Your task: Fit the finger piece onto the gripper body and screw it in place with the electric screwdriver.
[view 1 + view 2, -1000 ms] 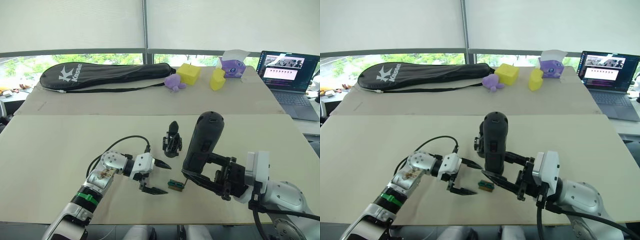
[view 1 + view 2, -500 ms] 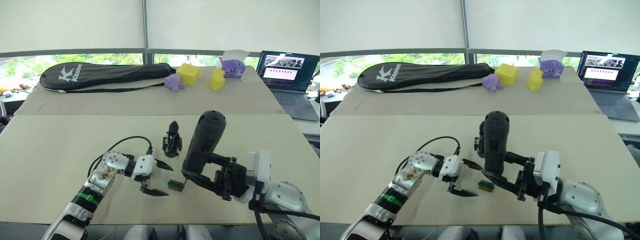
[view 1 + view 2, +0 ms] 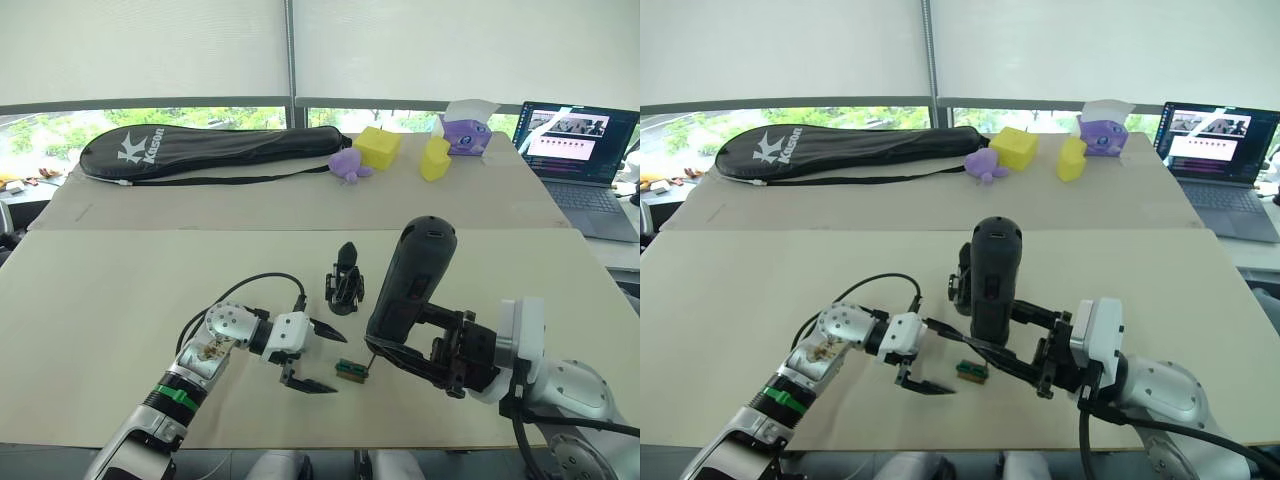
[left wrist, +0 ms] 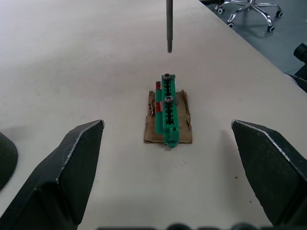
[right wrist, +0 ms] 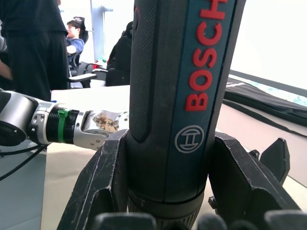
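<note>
R gripper clamps the electric screwdriver, bit above green screw block. L gripper gapes empty beside it. Gripper body untouched on counter; fitting and screwing remain, 0 screws driven.

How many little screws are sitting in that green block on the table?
2. Both stand in the green block on its brown pad: one at the end nearest the screwdriver bit, the other near the middle. More may be hidden.
</note>
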Controlling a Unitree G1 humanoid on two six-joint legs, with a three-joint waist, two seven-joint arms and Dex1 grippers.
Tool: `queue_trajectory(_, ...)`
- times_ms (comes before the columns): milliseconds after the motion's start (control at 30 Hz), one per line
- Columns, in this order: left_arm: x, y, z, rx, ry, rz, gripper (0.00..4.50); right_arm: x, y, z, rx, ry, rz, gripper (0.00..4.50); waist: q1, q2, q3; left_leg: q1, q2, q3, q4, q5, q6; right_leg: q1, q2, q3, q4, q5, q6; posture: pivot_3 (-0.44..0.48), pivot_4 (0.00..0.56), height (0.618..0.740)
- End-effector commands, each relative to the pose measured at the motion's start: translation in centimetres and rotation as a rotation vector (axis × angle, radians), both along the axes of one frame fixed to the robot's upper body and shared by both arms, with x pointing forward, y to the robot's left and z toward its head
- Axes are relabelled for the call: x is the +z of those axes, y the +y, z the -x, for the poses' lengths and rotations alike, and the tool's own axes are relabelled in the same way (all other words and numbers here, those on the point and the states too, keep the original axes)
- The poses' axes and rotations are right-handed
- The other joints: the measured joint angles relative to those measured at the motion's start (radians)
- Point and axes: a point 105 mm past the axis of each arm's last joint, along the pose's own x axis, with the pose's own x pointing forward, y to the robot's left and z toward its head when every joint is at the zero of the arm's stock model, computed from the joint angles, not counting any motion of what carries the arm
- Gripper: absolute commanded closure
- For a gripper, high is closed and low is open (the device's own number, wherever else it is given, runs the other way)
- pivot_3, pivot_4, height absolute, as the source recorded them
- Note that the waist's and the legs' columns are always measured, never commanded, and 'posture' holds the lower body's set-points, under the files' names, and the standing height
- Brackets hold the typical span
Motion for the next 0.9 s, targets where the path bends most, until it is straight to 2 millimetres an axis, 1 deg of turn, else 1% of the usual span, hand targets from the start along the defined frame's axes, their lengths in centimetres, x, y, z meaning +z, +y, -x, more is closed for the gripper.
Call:
queue_trajectory(33, 0.74, -0.35, -0.09, -0.013, -0.03, 0.023, 0.0, 1.5, -0.13, 0.25, 0.008, -0.078, -0.023, 2.53, 0.0, 0.0, 0.0, 0.0, 0.0, 0.0, 0.0, 0.0, 0.0, 0.0, 0.0, 0.0, 0.0, 0.0, 0.0, 0.0, 0.15, 0.74)
queue_trajectory(200, 0.84, -0.51, -0.1, -0.013, -0.032, 0.027, 0.0, 1.51, -0.2, 0.18, 0.01, -0.075, -0.024, 2.53, 0.0, 0.0, 0.0, 0.0, 0.0, 0.0, 0.0, 0.0, 0.0, 0.0, 0.0, 0.0, 0.0, 0.0, 0.0, 0.0, 0.15, 0.74)
queue_trajectory(367, 0.95, -0.68, -0.13, -0.013, -0.032, 0.032, 0.0, 1.34, -0.09, 0.35, 0.035, -0.035, -0.043, 2.53, 0.0, 0.0, 0.0, 0.0, 0.0, 0.0, 0.0, 0.0, 0.0, 0.0, 0.0, 0.0, 0.0, 0.0, 0.0, 0.0, 0.15, 0.74)
queue_trajectory(900, 1.08, -0.94, -0.08, -0.02, -0.036, 0.034, 0.0, 0.97, 0.08, 0.41, 0.041, -0.034, -0.019, 2.53, 0.001, 0.0, 0.0, 0.0, 0.0, 0.0, 0.0, 0.0, 0.0, 0.0, 0.0, 0.0, 0.0, 0.0, 0.0, 0.0, 0.15, 0.74)
